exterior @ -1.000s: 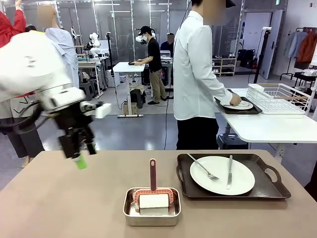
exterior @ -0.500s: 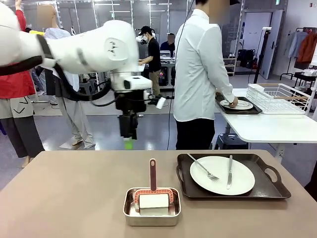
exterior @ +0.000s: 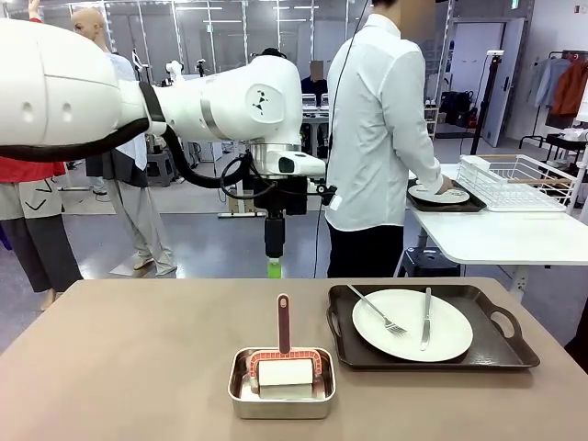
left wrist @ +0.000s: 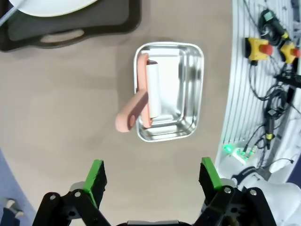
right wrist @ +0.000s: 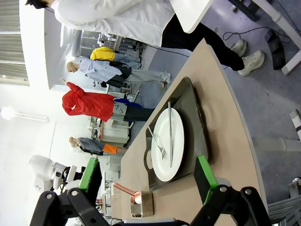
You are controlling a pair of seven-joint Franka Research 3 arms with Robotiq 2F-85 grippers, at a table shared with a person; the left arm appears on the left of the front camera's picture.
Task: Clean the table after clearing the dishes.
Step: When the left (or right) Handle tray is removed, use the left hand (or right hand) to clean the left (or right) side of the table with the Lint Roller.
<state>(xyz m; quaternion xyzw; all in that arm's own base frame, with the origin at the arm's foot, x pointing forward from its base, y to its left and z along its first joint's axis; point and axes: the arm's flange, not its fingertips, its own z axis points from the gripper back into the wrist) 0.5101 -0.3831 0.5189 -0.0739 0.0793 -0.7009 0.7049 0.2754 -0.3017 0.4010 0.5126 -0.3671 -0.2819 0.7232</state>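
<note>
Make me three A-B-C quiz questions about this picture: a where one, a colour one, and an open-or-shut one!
1. The steel pan sits: A left of the tray; B on the tray; C on the floor.
2. The handle of the roller is: A blue; B pinkish red; C yellow.
3. The left gripper is: A holding a fork; B holding the roller; C open.
Answers: A, pan beside tray on the table; B, handle looks pinkish; C, jaws wide apart, nothing between.

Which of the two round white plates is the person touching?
The far round white plate on the smaller white table, under the person's hand. The other plate sits untouched on the brown table.
</note>
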